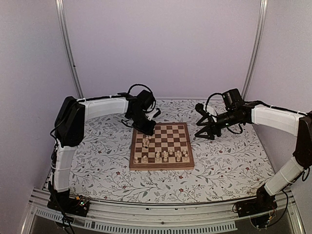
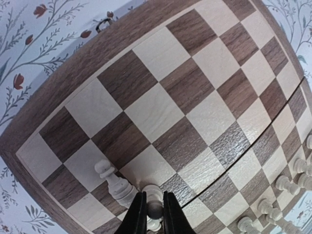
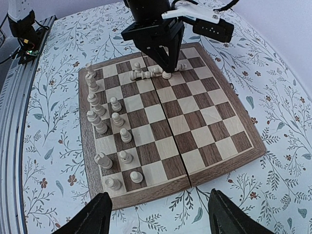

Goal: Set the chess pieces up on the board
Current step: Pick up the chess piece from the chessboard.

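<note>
The left gripper (image 2: 154,197) is gripping what seems an upright chess piece (image 2: 153,190) straight beneath it near the board's (image 2: 161,73) left edge, a toppled piece (image 2: 116,181) lying just beside, while the right gripper (image 3: 159,195) is hanging empty, jaws spread, well apart.

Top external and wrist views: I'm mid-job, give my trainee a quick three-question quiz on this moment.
1. True or false: the jaws of the right arm grip a chess piece.
2. Which arm reaches over the board? A left, B right, C both.
3. Fill in: next to the clamped piece in the jaws of the left arm, the neighbouring piece lies ____.
Key: 1 false; 2 A; 3 on its side.
</note>
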Tool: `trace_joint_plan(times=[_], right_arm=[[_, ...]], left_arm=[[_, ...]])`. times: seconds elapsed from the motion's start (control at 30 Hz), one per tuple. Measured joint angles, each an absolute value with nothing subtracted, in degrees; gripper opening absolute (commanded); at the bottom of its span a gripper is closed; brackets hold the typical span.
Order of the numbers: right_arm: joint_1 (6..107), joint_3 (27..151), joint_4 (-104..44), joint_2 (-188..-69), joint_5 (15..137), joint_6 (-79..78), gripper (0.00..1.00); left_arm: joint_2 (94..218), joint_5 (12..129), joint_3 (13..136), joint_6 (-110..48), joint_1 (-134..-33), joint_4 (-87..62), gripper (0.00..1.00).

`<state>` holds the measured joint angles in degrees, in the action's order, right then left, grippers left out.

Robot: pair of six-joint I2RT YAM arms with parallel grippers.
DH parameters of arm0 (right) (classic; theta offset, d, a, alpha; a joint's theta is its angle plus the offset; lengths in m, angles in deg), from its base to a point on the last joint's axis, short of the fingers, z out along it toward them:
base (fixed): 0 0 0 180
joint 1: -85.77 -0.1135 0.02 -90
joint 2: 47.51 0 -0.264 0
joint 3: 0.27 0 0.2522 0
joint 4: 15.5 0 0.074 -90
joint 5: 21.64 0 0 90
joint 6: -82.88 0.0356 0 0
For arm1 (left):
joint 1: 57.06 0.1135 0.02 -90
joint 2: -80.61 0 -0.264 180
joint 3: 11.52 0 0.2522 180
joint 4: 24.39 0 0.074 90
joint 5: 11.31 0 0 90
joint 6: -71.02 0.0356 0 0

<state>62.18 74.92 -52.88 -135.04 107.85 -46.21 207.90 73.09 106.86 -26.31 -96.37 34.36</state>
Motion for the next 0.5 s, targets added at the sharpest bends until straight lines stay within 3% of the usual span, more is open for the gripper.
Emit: trace_joint_plan(times=[0.5], right_arm=[[62.2, 74.9, -52.9, -135.3, 107.9, -46.6, 0.71]], left_arm=[[205.0, 70.7, 107.2, -26.1, -97.4, 34.8, 0.07]])
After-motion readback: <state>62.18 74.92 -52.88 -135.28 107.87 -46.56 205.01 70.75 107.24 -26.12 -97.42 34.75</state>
